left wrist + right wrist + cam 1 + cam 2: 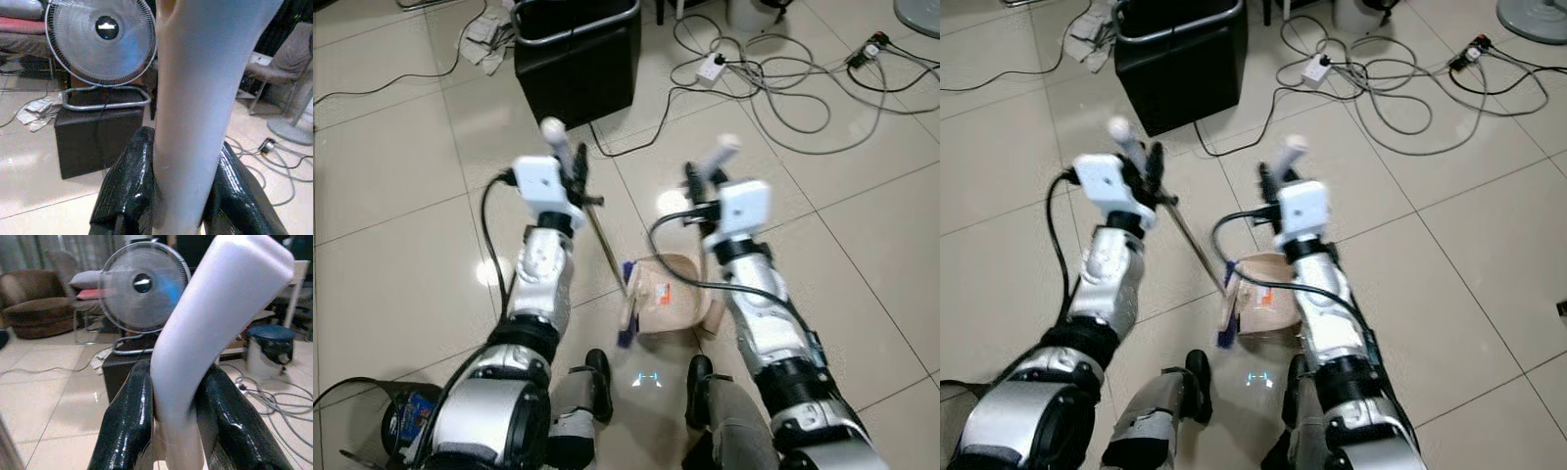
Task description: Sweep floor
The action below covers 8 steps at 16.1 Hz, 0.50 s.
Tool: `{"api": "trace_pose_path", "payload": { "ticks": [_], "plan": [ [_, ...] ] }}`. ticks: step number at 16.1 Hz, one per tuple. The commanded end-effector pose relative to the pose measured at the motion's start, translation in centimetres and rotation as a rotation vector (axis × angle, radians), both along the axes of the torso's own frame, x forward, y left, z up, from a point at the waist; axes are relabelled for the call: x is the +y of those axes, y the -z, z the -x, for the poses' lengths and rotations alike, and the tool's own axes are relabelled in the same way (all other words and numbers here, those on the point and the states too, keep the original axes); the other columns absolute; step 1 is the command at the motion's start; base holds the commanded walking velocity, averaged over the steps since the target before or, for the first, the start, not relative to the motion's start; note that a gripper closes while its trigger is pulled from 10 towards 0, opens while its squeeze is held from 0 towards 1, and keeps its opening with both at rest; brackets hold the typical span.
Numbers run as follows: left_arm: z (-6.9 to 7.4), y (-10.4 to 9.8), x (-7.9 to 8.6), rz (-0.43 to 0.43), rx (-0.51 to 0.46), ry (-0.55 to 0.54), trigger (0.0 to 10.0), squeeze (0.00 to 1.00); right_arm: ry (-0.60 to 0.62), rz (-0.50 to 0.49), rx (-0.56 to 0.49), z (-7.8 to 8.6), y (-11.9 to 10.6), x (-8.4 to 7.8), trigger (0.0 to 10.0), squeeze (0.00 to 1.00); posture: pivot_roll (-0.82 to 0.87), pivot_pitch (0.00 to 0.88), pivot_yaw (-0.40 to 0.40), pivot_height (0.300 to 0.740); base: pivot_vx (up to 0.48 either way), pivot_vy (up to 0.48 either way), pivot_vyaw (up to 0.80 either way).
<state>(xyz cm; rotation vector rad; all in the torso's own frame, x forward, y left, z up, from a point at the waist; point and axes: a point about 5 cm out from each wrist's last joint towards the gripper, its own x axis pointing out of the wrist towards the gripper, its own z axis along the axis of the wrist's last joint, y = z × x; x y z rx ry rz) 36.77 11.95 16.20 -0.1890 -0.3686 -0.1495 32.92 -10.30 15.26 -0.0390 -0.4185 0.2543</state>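
Broom and dustpan in hand, sweeping is still under way.
Left gripper is clamped on the broom's white grip, brush below it at the pan's mouth; right gripper is clenched on the pan handle. Paper scraps far ahead remain. Wrist views add a fan beyond the black box.

Pale glossy floor tiles catch the light. A black box-shaped stand sits ahead, with a fan on it. Grey cables and a white power strip sprawl nearby. A brown sofa and what may be a grey chair stand further off.
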Motion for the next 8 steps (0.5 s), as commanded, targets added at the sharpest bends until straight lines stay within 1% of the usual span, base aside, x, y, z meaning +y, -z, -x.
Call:
{"api": "trace_pose_path", "payload": {
  "ticks": [1, 2, 3, 4, 5, 6, 8],
  "plan": [
    [-0.2, -1.3, 0.1, 0.089, -0.034, 0.047, 10.0, 0.00, -0.003, -0.121, 0.061, 0.6, 0.9, -0.6, 10.0, 0.00, 0.02, 0.266, 0.092, 0.740, 0.000, 0.000, 0.00],
    [-0.3, -1.9, 0.4, 0.097, -0.052, 0.061, 10.0, 0.00, 0.011, -0.147, 0.060, 0.7, 0.8, -1.2, 10.0, 0.00, 0.02, 0.259, 0.094, 0.740, 0.000, 0.000, 0.00],
    [-0.4, -3.2, 1.2, 0.108, -0.090, 0.090, 10.0, 0.00, 0.039, -0.194, 0.054, 1.1, 0.6, -2.6, 10.0, 0.00, 0.03, 0.251, 0.098, 0.740, 0.000, 0.000, 0.00],
    [-0.4, -4.5, 1.9, 0.100, -0.127, 0.123, 10.0, 0.00, 0.062, -0.215, 0.044, 1.5, 0.4, -3.7, 10.0, 0.00, 0.03, 0.244, 0.103, 0.740, 0.000, 0.000, 0.00],
    [-0.4, -5.0, 2.2, 0.088, -0.141, 0.143, 10.0, 0.00, 0.074, -0.220, 0.040, 1.7, 0.3, -4.2, 10.0, 0.00, 0.03, 0.241, 0.107, 0.740, 0.000, 0.000, 0.00],
    [-0.2, -6.0, 2.6, 0.045, -0.160, 0.198, 10.0, 0.00, 0.108, -0.230, 0.035, 2.2, 0.2, -5.2, 10.0, 0.00, 0.03, 0.233, 0.113, 0.740, 0.000, 0.000, 0.00],
    [0.3, -6.3, 2.5, -0.044, -0.145, 0.286, 10.0, 0.00, 0.142, -0.237, 0.032, 2.4, 0.2, -6.0, 10.0, 0.00, 0.03, 0.227, 0.121, 0.740, 0.000, 0.000, 0.00]
  ]
}}
